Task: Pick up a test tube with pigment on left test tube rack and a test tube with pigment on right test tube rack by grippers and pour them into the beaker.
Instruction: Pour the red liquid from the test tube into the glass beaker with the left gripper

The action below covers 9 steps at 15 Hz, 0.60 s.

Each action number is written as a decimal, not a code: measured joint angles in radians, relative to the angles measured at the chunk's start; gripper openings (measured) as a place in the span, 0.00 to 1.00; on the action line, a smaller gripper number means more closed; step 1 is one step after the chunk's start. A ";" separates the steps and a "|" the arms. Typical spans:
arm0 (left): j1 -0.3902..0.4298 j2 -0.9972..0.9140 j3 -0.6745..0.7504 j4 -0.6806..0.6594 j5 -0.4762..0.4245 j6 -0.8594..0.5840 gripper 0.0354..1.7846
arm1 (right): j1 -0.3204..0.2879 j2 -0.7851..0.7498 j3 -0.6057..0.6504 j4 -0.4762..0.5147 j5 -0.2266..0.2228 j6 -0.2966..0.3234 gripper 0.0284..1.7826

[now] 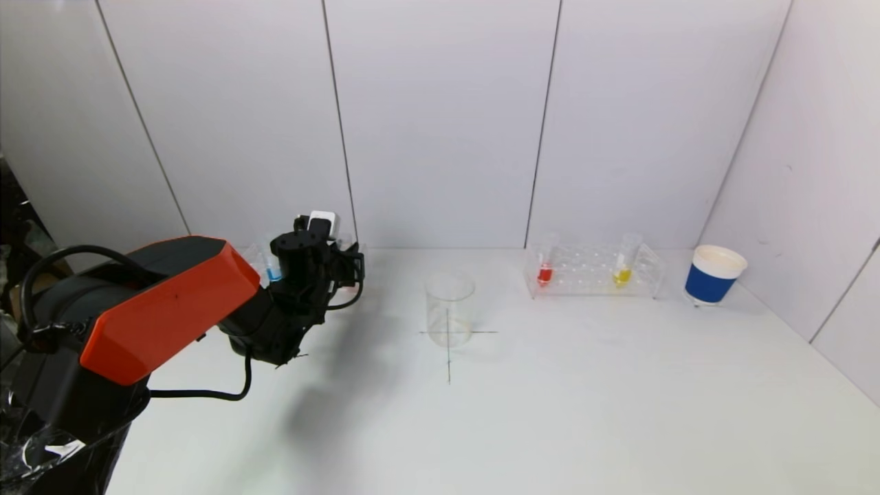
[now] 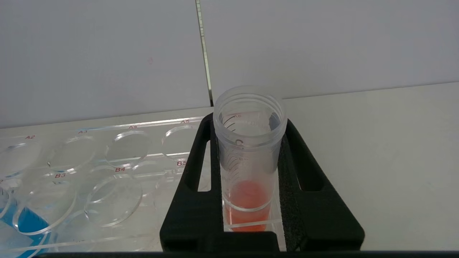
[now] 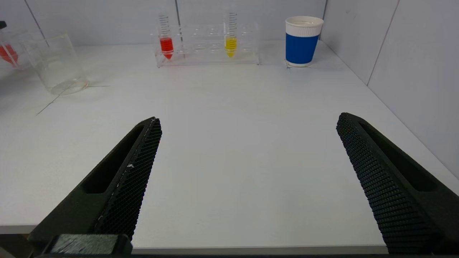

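The left arm [image 1: 172, 302] reaches forward and to the far left of the table [image 1: 550, 412], up to the left rack [image 2: 89, 172] that stands against the back wall. Its claw, the left gripper [image 2: 251, 172], is closed on a tube with red liquid [image 2: 249, 161]; the two black fingers [image 2: 195, 200] press the tube from both sides. The tube stands upright and its bottom is still inside a hole at the right end of this rack.

The head view hides this tube behind the wrist. It shows only a tube with blue liquid [image 1: 273, 271] just left of the wrist; the left wrist view shows this blue one at the near left part of the rack.

The right gripper [image 3: 247, 179] is fully open and holds nothing. It hovers over the near edge of the table and appears only in its own wrist view.

The beaker [image 1: 449, 309] stands in the middle, on a drawn cross. The right rack [image 1: 595, 275] is at the far right, with a red tube [image 1: 545, 268] and a yellow tube [image 1: 624, 265] in it. A blue paper cup [image 1: 713, 275] stands right of it.
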 joint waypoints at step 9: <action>0.001 -0.067 -0.010 0.068 0.001 0.000 0.24 | 0.000 0.000 0.000 0.000 0.000 0.000 1.00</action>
